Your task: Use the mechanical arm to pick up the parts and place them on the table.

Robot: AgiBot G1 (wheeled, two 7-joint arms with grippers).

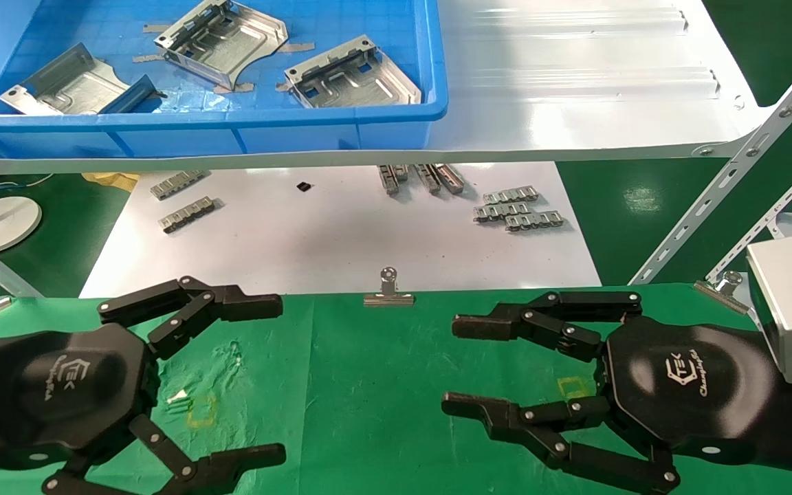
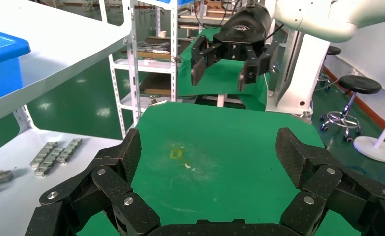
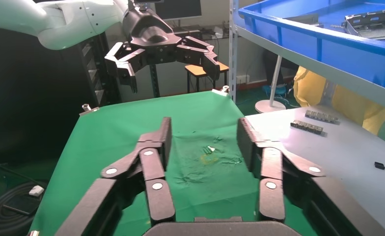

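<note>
Three silver parts lie in a blue bin (image 1: 231, 127) on the shelf, far from both arms: one at the back (image 1: 221, 38), one on the right (image 1: 351, 75), one on the left (image 1: 66, 89). Over the green table (image 1: 368, 385), my left gripper (image 1: 278, 379) hovers at the near left, open and empty. My right gripper (image 1: 452, 366) hovers at the near right, also open and empty. They face each other across the cloth. The left wrist view shows my left gripper (image 2: 207, 152) spread wide above a yellow mark; in the right wrist view my right gripper (image 3: 204, 140) is open over wrinkled cloth.
The glossy white shelf (image 1: 575, 82) overhangs a matte white sheet (image 1: 341, 234) with several small grey toothed strips (image 1: 516, 210). A binder clip (image 1: 388, 292) grips the cloth's far edge. Slotted shelf braces (image 1: 733, 179) slant down at the right. Yellow square marks (image 1: 201, 410) dot the cloth.
</note>
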